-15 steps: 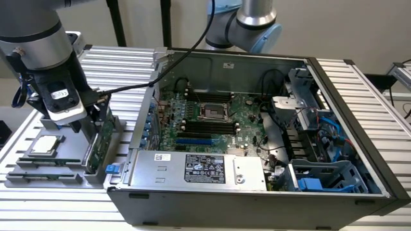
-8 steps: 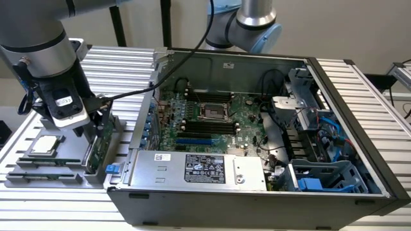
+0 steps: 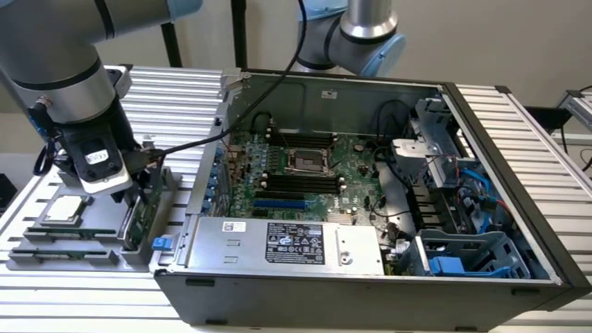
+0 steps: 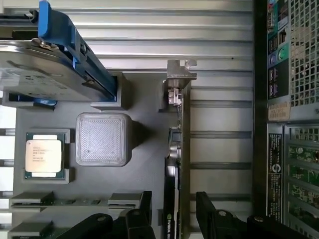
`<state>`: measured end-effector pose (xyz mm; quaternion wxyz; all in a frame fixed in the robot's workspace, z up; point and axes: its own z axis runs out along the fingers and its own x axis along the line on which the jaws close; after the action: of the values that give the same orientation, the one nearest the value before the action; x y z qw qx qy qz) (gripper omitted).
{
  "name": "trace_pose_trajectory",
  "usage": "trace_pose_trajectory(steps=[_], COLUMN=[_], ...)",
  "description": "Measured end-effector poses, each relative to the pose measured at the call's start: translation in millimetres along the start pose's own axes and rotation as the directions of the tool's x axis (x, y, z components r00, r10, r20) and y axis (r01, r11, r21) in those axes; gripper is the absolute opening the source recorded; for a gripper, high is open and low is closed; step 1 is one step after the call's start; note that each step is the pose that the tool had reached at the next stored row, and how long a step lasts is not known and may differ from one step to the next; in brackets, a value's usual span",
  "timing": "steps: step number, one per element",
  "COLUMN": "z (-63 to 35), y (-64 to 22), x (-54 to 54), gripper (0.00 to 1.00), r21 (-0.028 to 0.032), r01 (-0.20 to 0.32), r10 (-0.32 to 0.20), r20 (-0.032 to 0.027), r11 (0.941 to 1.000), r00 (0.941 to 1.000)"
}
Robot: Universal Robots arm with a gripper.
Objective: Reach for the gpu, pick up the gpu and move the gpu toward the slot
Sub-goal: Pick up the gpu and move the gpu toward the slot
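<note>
In the lower left of the exterior view, the thin green circuit-board gpu (image 3: 136, 220) stood on its long edge in a groove of the grey plastic parts holder (image 3: 65, 257). The holder lay on the ribbed aluminium table (image 3: 176, 97), just beside the open black computer case (image 3: 370, 305). The silver-and-grey robot arm (image 3: 55, 62) hung from the upper left corner of that frame. Its black two-fingered gripper (image 3: 138, 187) was directly over the card's top edge.

The wrist view looked down along the gpu (image 4: 180, 149), with the silver metal bracket (image 4: 180, 74) at its far end. The gripper (image 4: 174, 214) was spread apart and had hold of nothing. One black finger (image 4: 145, 206) stood on each side of the board, and a narrow gap showed between each finger and the card.

On the same holder (image 4: 144, 124) sat a silver hard drive with blue rails (image 4: 45, 69), a grey ribbed square block (image 4: 103, 139) and a small square silver chip (image 4: 44, 155), all apart from the card.

In the centre of the exterior view, the green motherboard (image 3: 306, 146) lay inside the case. Its long blue slot (image 3: 277, 205) was well apart from the gpu, with the case wall between them.
</note>
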<state>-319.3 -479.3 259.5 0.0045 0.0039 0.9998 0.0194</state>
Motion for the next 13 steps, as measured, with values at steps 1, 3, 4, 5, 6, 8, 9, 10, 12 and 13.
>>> trace_pose_trajectory(steps=[1, 3, 4, 5, 6, 8, 9, 10, 12, 13], z=[1.9, 5.5, 6.9, 7.8, 8.5, 9.2, 9.5, 9.8, 10.4, 10.8], y=[0.2, 0.8, 1.3, 2.1, 2.9, 3.9, 4.3, 4.6, 5.5, 5.9], x=[0.0, 0.1, 0.1, 0.1, 0.1, 0.1, 0.2, 0.4, 0.9, 1.1], gripper=[0.48, 0.48, 0.48, 0.48, 0.48, 0.48, 0.48, 0.48, 0.48, 0.48], r21=[0.0000, 0.0001, 0.0002, 0.0003, 0.0003, 0.0003, 0.0002, 0.0002, 0.0002, 0.0003], r01=[-0.007, -0.020, -0.026, -0.029, -0.031, -0.031, -0.031, -0.031, -0.031, -0.031], r10=[0.007, 0.020, 0.026, 0.029, 0.031, 0.031, 0.031, 0.031, 0.031, 0.031], r20=[0.0003, 0.0009, 0.0010, 0.0010, 0.0011, 0.0012, 0.0013, 0.0013, 0.0013, 0.0013], r11=[1.0000, 0.9998, 0.9997, 0.9996, 0.9995, 0.9995, 0.9995, 0.9995, 0.9995, 0.9995], r00=[1.0000, 0.9998, 0.9997, 0.9996, 0.9995, 0.9995, 0.9995, 0.9995, 0.9995, 0.9995])
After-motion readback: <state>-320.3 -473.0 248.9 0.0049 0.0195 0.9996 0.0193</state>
